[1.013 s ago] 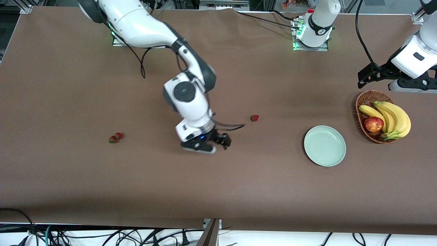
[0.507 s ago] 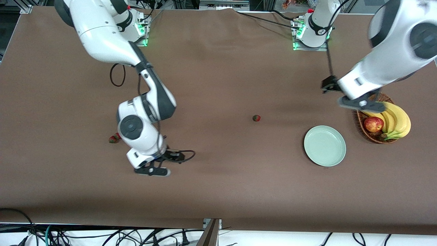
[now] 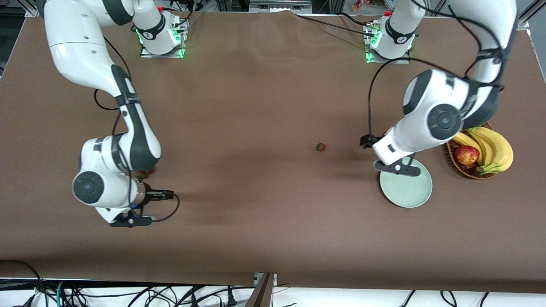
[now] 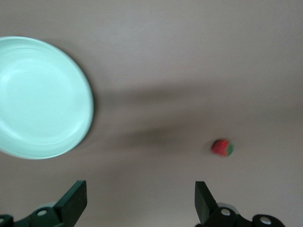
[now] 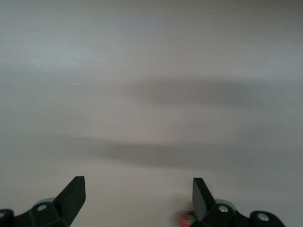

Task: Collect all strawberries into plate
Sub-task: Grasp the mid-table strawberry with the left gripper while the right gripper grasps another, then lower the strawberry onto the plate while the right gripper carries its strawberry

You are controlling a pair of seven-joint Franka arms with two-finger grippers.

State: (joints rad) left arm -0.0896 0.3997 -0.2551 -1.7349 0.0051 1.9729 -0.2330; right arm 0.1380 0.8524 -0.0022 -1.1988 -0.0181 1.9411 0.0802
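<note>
With fingers spread wide, the left gripper point(image 4: 137, 201) is hovering beside the empty plate point(image 3: 420, 192) and the right gripper point(image 5: 137, 201) over two half-hidden strawberries; another strawberry point(image 3: 320, 147) is lying mid-table.

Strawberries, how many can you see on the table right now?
3: one strawberry lies mid-table; two peek out beside the right arm's wrist. More may be hidden under that arm.

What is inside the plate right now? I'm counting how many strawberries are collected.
Nothing shows in the plate: its visible mint surface is bare, also in the left wrist view. The left gripper, fingers open, covers its rim edge nearest the bases. Three strawberries lie on the table.
</note>
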